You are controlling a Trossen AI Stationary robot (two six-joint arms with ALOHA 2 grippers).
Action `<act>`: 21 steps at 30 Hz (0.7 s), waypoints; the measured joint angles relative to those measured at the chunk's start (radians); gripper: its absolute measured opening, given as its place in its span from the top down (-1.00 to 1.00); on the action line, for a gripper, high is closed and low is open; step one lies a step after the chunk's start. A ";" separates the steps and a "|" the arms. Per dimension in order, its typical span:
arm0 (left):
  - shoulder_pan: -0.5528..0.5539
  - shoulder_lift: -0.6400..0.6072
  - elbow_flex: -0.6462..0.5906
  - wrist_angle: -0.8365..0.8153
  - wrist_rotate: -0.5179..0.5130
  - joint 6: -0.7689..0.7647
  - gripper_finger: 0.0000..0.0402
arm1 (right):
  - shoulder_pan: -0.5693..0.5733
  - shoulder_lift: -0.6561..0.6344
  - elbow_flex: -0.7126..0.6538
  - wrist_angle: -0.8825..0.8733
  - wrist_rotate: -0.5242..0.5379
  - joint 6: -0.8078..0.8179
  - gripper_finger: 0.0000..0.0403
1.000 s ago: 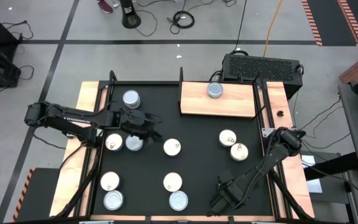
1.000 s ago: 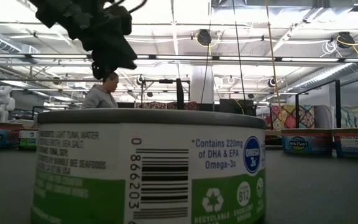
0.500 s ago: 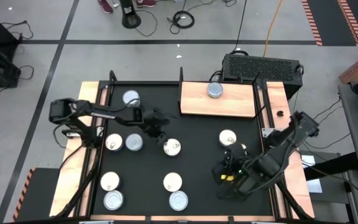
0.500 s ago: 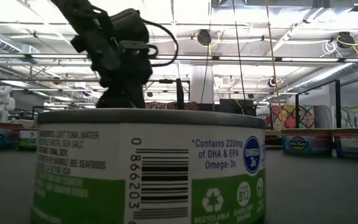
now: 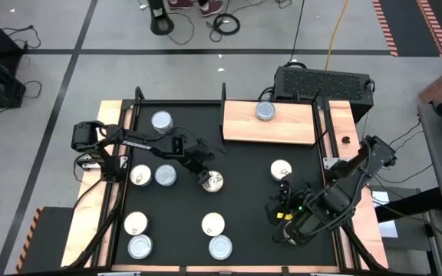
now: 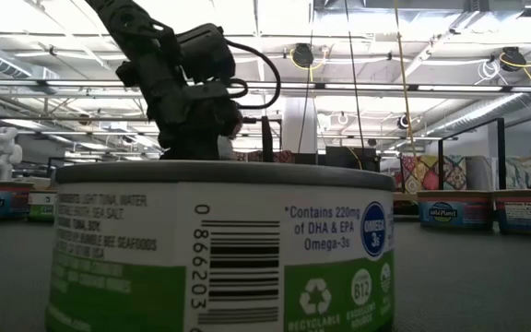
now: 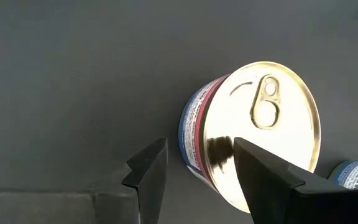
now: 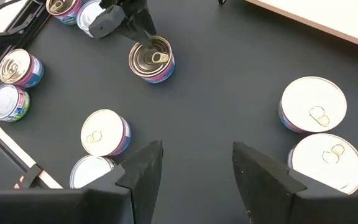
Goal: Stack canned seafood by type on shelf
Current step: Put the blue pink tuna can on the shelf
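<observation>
At the middle of the desk (image 5: 244,165) our left tool (image 5: 203,175) hangs part-open over a gold-topped can (image 7: 253,134), gripping nothing. We must drop, straddle its rim and close. Our right tool (image 5: 284,207) waits part-open, empty; shelf (image 5: 282,130) behind.

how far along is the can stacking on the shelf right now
Barely started. One silver-topped can sits on the shelf, with nothing stacked on it. In hand: the left gripper, open, hangs over a gold-topped can mid-table, not gripping it. The right gripper, also open, hangs over the mat holding nothing. The other cans remain scattered on the black mat.
</observation>
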 joint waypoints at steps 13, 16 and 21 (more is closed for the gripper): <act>-0.013 0.000 0.001 0.005 -0.004 -0.001 0.78 | 0.000 0.000 0.000 -0.016 0.000 0.000 0.07; -0.013 0.000 0.002 0.011 -0.004 -0.003 0.96 | 0.001 0.000 0.000 -0.015 0.000 0.000 0.07; -0.012 -0.002 0.001 0.014 0.050 -0.072 0.98 | 0.011 0.000 0.000 -0.015 0.003 0.000 0.07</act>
